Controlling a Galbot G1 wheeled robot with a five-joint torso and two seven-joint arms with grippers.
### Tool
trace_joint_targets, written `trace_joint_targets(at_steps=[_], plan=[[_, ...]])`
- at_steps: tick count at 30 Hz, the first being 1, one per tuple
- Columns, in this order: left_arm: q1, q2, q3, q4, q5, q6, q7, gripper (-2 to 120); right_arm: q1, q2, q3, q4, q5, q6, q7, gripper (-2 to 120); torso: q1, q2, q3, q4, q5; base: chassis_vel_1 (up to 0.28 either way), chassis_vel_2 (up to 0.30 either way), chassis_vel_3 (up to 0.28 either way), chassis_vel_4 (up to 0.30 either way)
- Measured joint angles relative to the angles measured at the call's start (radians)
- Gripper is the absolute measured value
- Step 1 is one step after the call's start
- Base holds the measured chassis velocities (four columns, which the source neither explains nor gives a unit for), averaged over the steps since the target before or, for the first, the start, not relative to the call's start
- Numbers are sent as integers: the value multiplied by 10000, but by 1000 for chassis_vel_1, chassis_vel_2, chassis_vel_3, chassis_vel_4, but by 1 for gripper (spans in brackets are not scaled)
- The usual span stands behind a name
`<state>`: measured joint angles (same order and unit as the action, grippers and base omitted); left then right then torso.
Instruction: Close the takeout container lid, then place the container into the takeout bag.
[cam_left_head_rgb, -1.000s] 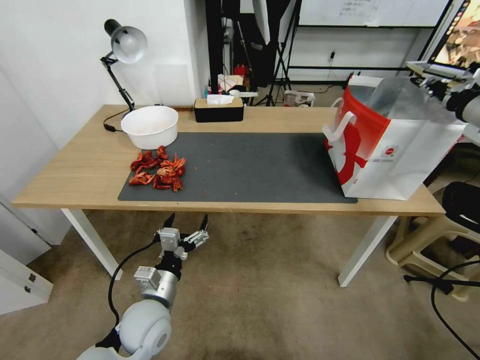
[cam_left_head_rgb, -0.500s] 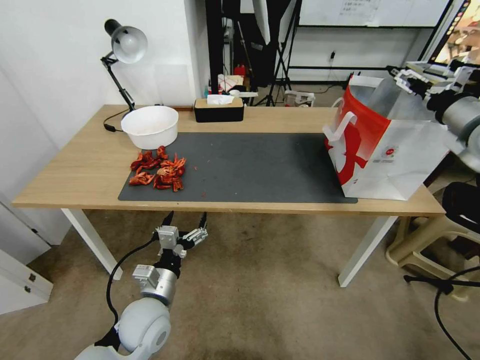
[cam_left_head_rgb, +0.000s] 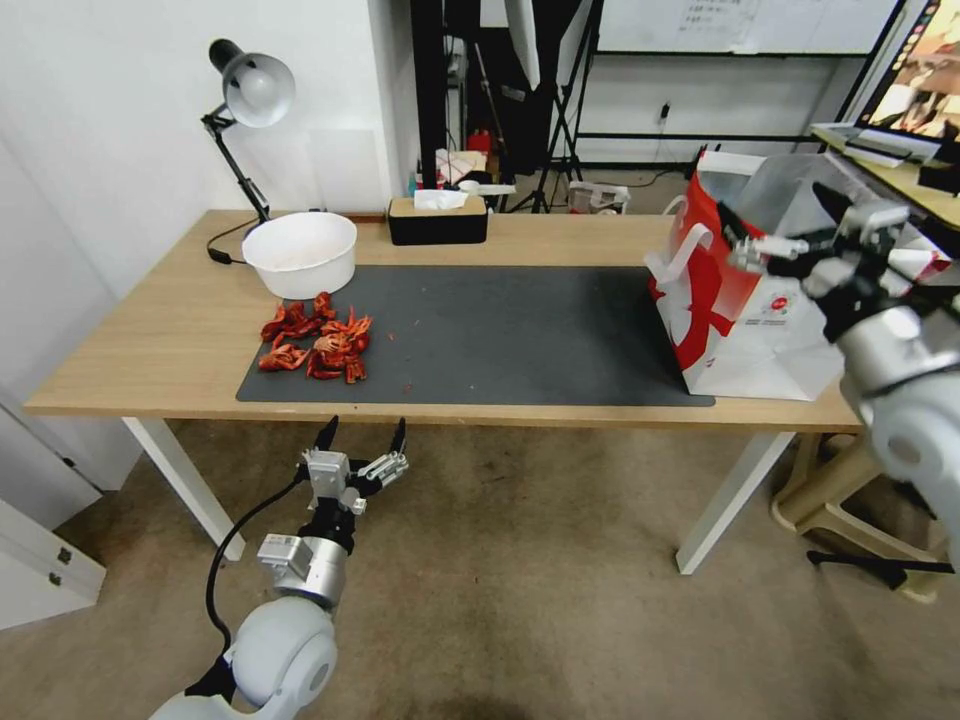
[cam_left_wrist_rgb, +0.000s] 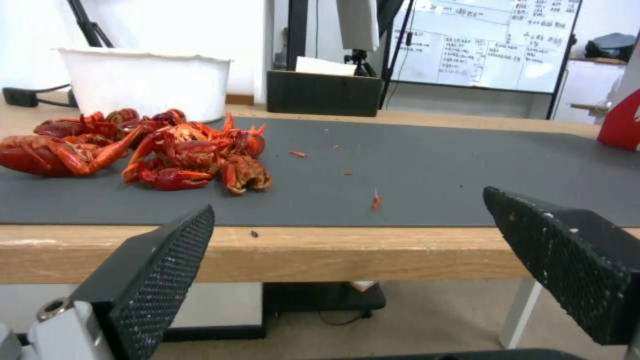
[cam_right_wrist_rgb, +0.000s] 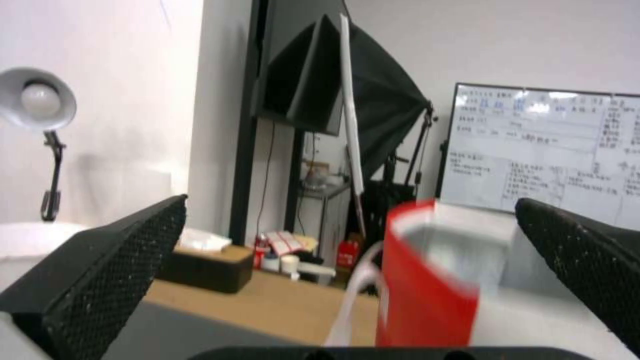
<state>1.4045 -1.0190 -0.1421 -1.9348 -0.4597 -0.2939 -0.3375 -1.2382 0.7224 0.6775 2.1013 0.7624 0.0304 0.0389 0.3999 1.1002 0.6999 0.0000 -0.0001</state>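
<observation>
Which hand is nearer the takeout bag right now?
The right hand, open, hangs beside the takeout bag near its open top. The left hand, open, sits in front of the table's front edge, far across from the bag.

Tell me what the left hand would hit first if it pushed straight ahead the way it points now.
Probably the wooden table's front edge. The left hand hangs open in front of it, level with that edge in its wrist view. Slightly higher, it would slide over the grey mat.
</observation>
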Motion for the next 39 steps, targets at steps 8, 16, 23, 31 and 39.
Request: trace_joint_targets(at_steps=[8, 16, 23, 31, 39], plan=[[308, -261, -67, -17, 208, -108, -17, 100, -2729, 1604, 690, 258, -1237, 1301, -308, 104, -1, 0, 0, -1, 0, 0, 0, 0, 0], [502, -476, -64, -25, 295, -157, -2, 100, -4038, 2984, 342, -360, -2139, 2605, -444, 100, 0, -2, 0, 0, 2, 0, 0, 0, 0], [572, -687, -55, -16, 484, -172, -50, 100, -4452, 3724, -204, -738, -2564, 3136, -234, 100, 0, -2, 1, 0, 0, 0, 0, 0, 0], [537, -756, -84, 215, 716, -203, -109, 100, -4371, 4205, -745, -1229, -2849, 3580, -151, 100, 1, -2, 1, 1, 0, 0, 0, 0, 0], [479, -793, -102, 381, 799, -298, -91, 100, -4343, 4319, -914, -1378, -2895, 3623, -195, 100, 1, -3, 1, 0, 0, 0, 0, 0, 0]])
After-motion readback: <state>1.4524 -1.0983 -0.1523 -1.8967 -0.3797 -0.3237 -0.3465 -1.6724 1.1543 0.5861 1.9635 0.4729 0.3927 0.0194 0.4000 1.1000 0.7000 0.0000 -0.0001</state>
